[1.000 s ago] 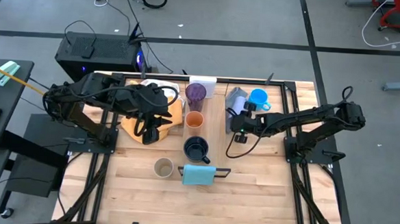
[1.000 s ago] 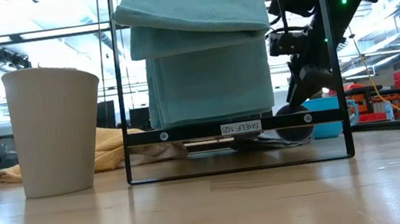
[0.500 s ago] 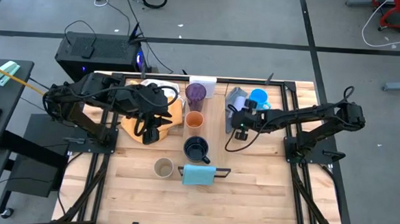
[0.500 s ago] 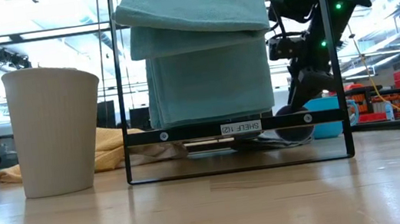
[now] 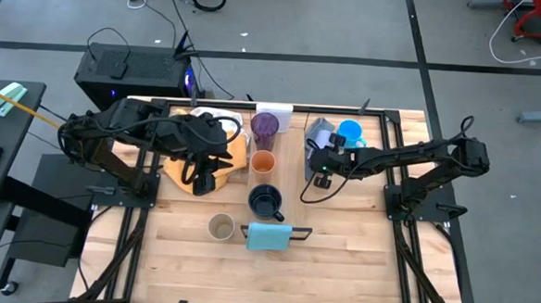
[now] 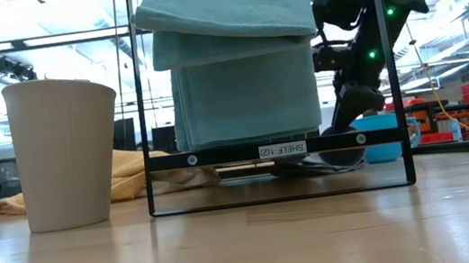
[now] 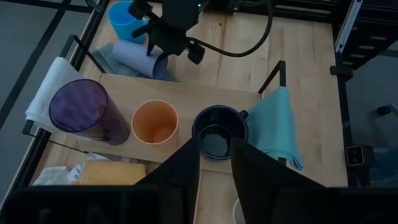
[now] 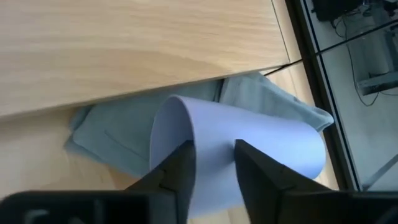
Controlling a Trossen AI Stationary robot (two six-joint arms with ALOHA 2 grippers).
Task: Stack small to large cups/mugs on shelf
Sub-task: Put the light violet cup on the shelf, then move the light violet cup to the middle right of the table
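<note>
Purple tumbler (image 7: 87, 112), orange cup (image 7: 155, 122), navy mug (image 7: 218, 130) line the shelf (image 7: 186, 99)

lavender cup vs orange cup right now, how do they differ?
Pose: the lavender cup lies on its side; the orange cup stands upright, mouth up.
Place: the orange cup sits on the shelf between the dark purple tumbler and the navy mug; the lavender cup is off it, on the grey cloth.
Attention: the right claw is at the lavender cup; nothing is at the orange one.
Shared: both are plain, handleless and empty.

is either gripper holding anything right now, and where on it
Nothing is held yet. The right gripper is open over the lavender cup, near its rim; the left gripper is empty.
</note>
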